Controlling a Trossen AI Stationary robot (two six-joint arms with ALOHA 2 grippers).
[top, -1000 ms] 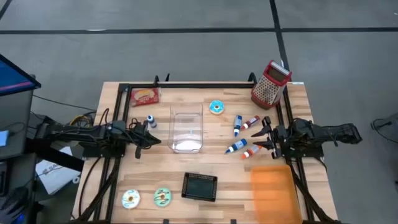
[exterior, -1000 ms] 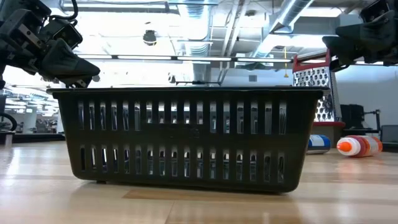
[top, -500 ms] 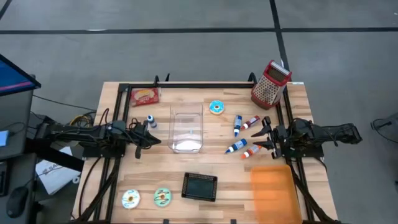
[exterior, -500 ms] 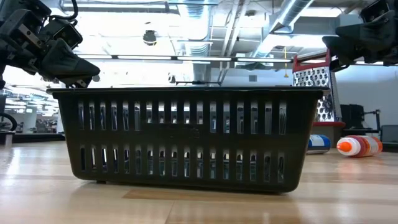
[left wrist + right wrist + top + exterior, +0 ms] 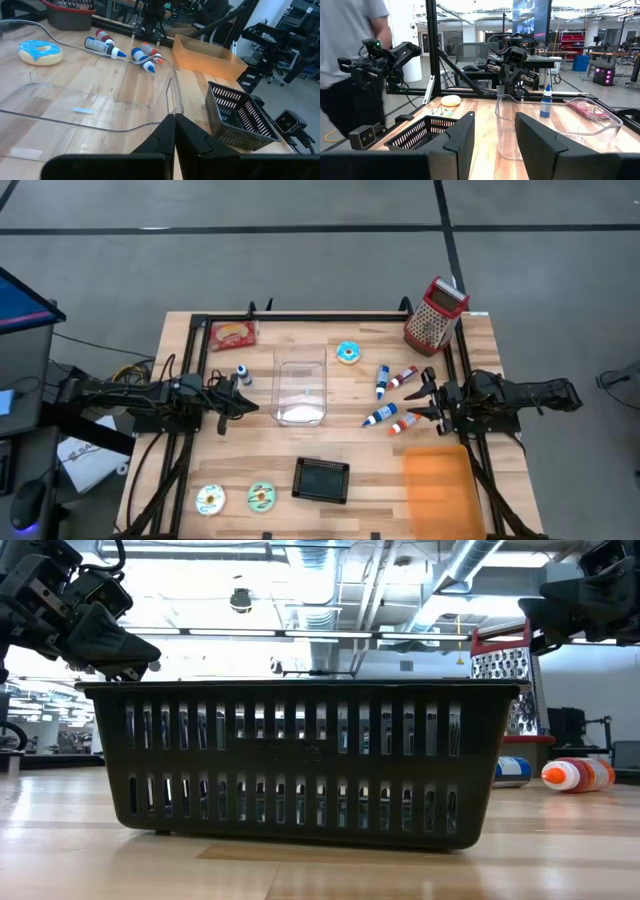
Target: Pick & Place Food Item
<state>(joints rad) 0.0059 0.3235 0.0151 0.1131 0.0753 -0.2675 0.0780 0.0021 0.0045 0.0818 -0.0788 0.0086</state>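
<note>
Food on the table in the high view: a blue-iced donut point(image 5: 348, 352) at the far middle, two pale iced donuts point(image 5: 211, 499) point(image 5: 262, 497) at the near left, and a red packet point(image 5: 233, 333) at the far left. Each lies flat on the wood. My left gripper point(image 5: 248, 404) hovers shut at the left side, next to a clear container point(image 5: 301, 385); its joined fingertips point(image 5: 174, 121) hold nothing. My right gripper point(image 5: 418, 402) hovers open at the right side beside several small bottles point(image 5: 381, 415), with nothing between its fingers point(image 5: 462, 135).
A black slatted basket point(image 5: 321, 479) stands at the near middle and fills the low view point(image 5: 300, 760). An orange tray point(image 5: 440, 490) lies at the near right, a red grater point(image 5: 435, 313) at the far right, a small blue bottle point(image 5: 242, 375) near my left gripper. A person point(image 5: 350, 55) stands beyond the table.
</note>
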